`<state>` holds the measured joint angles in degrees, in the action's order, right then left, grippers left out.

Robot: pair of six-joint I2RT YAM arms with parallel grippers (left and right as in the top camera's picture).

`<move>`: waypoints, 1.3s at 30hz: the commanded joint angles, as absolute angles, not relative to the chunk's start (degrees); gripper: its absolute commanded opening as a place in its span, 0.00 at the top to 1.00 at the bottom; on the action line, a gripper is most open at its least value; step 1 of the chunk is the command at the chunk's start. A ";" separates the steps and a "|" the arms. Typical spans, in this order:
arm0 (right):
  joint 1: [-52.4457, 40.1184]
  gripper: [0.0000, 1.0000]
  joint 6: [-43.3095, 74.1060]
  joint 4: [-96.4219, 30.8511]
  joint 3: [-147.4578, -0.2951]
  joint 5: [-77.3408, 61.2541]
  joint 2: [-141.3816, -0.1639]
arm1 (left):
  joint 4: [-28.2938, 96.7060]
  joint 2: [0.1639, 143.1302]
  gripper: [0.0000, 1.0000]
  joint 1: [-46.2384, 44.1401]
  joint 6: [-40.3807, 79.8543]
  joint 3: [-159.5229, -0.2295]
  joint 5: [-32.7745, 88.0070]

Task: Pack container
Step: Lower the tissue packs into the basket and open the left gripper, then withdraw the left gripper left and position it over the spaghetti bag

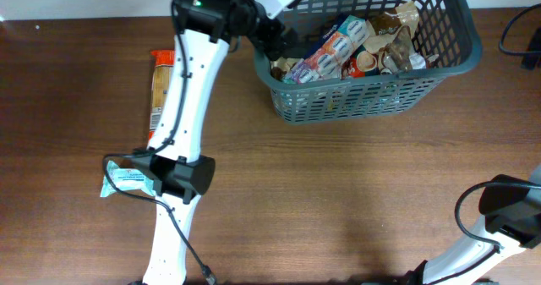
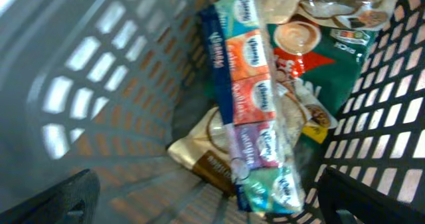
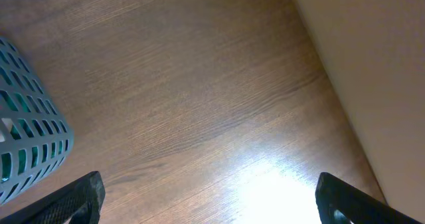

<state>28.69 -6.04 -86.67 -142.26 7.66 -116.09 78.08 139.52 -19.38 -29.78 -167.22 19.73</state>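
The container [image 1: 372, 99], a dark grey slotted basket, stands at the back right of the table and holds several snack packets. My left gripper [image 1: 276, 38] hangs over its left end, open. In the left wrist view the left gripper [image 2: 212, 207] is spread wide with nothing between its fingers. Below it a long multicolour packet [image 2: 255, 98] lies loose on the other packets, against the basket wall [image 2: 80, 84]. The same packet [image 1: 327, 55] shows from overhead. My right gripper [image 3: 212, 204] is open over bare table, with the basket's corner [image 3: 30, 141] at its left.
A long orange-brown packet [image 1: 161, 82] lies on the table left of the basket, beside the left arm. A teal packet [image 1: 122, 180] lies partly under that arm's elbow. The right arm [image 1: 507, 207] rests at the front right. A black cable [image 1: 520, 31] lies at the far right edge.
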 commanded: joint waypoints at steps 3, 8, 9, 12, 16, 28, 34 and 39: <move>28.91 0.01 -5.67 -86.52 -142.39 8.16 -115.66 | 81.89 140.79 0.01 -12.80 -26.61 -165.95 13.41; 28.91 0.01 -5.67 -86.54 -142.39 8.16 -115.66 | 82.00 140.79 0.01 -10.63 -26.17 -165.95 10.20; 28.91 0.01 -5.67 -86.52 -142.39 8.16 -115.66 | 81.89 140.77 0.01 -10.11 -25.93 -165.95 8.73; 28.91 0.01 -5.67 -86.52 -142.39 8.16 -115.66 | 80.99 140.77 0.01 -8.56 -23.75 -166.19 6.20; 28.91 0.01 -5.67 -86.52 -142.39 8.16 -115.66 | 80.42 140.73 0.01 -6.59 -23.31 -166.43 6.17; 28.91 0.01 -5.67 -86.54 -142.39 8.16 -115.66 | 78.87 139.63 0.01 -4.34 -22.70 -168.59 6.79; 28.91 0.01 -5.67 -86.54 -142.39 8.16 -115.66 | 74.85 139.11 0.01 -4.34 -22.04 -168.81 15.11; 28.91 0.01 -5.67 -86.54 -142.39 8.16 -115.66 | 71.26 137.97 0.01 -4.34 -20.34 -169.40 18.65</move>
<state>28.69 -5.98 -86.67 -142.26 7.64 -116.11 72.27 138.98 -4.71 -21.58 -167.59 15.25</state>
